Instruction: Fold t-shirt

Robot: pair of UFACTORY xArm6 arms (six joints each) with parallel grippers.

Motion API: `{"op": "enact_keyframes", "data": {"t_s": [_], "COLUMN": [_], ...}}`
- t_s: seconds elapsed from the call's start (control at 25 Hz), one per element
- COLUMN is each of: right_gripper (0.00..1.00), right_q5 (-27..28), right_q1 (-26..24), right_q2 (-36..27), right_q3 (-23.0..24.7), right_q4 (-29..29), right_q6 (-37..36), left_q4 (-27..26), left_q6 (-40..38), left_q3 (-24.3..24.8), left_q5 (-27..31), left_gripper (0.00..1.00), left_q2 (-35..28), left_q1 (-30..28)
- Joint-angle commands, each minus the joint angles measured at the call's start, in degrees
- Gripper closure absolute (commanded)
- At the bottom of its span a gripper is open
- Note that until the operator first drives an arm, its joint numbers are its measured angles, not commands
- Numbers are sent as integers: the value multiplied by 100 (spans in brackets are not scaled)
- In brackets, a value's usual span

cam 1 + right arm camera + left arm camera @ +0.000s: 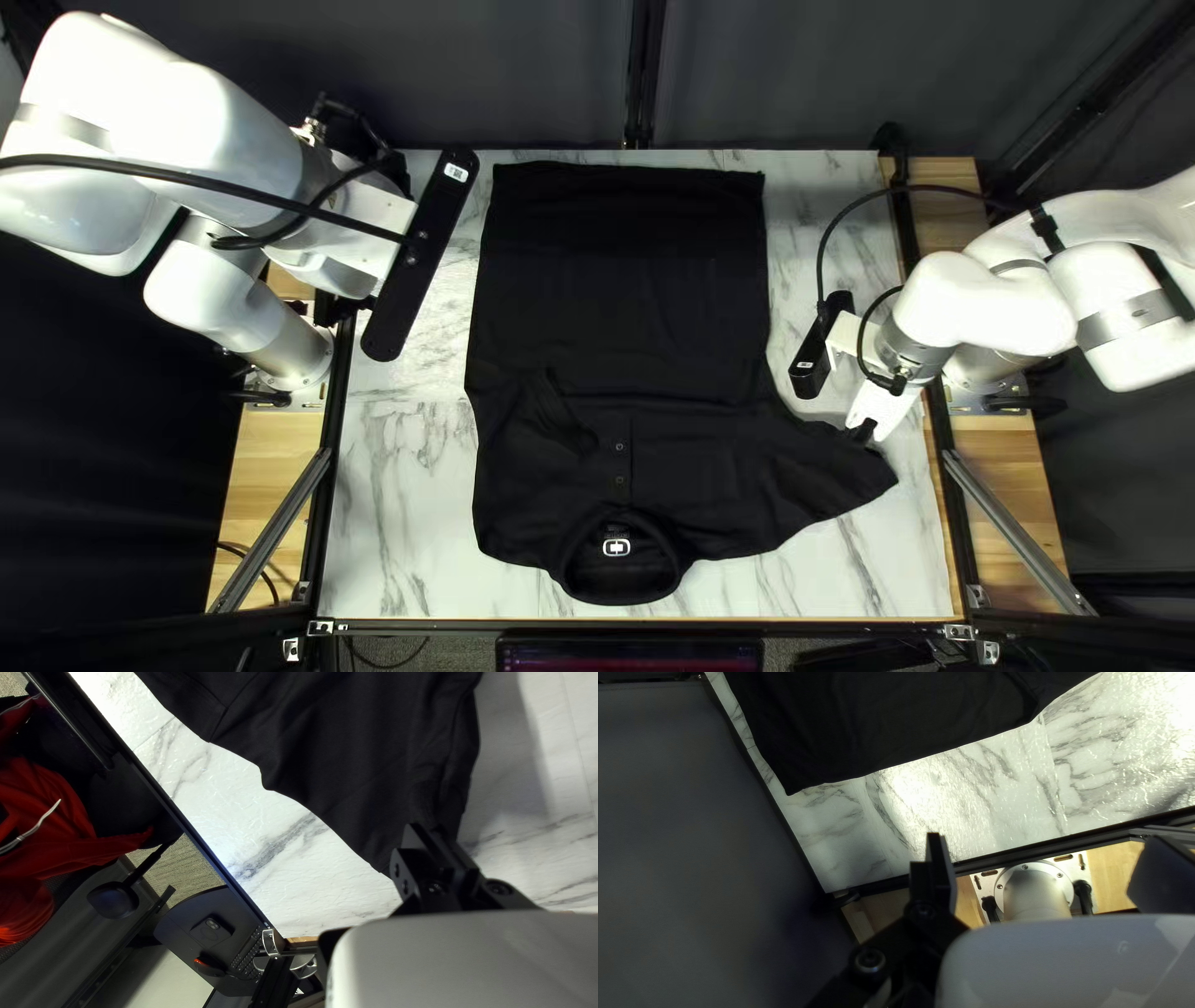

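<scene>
The left arm (187,187) sits folded over its base at the table's (401,485) left edge, the left gripper (937,858) raised near the far left corner, spread wide (one finger shows). The right arm (1008,299) reaches in from the right edge, wrist tipped down, the right gripper (866,431) low and clamped on the shirt's (616,327) sleeve.

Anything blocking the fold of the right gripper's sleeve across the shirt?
Nothing visible. The right gripper is shut on the sleeve, nothing lies on the shirt, and the left arm hangs over the table's left edge, beside the shirt.
</scene>
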Motion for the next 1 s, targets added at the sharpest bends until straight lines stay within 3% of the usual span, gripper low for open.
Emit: {"op": "enact_keyframes", "data": {"t_s": [0.04,0.24,0.36,0.64,1.0], "right_gripper": [100,100,100,100,100], "right_q5": [-239,-294,-488,-884,-884], "right_q1": [-94,-314,-325,-162,-162], "right_q2": [217,409,691,1598,1598], "right_q3": [-191,-427,-541,-940,-940], "right_q4": [-244,-276,78,1611,1611], "right_q6": [121,223,160,-633,-633], "left_q4": [0,0,0,0,0], "left_q6": [0,0,0,0,0], "left_q3": [0,0,0,0,0], "left_q5": [0,0,0,0,0], "left_gripper": [0,0,0,0,0], "left_q2": [0,0,0,0,0], "left_q1": [0,0,0,0,0]}}
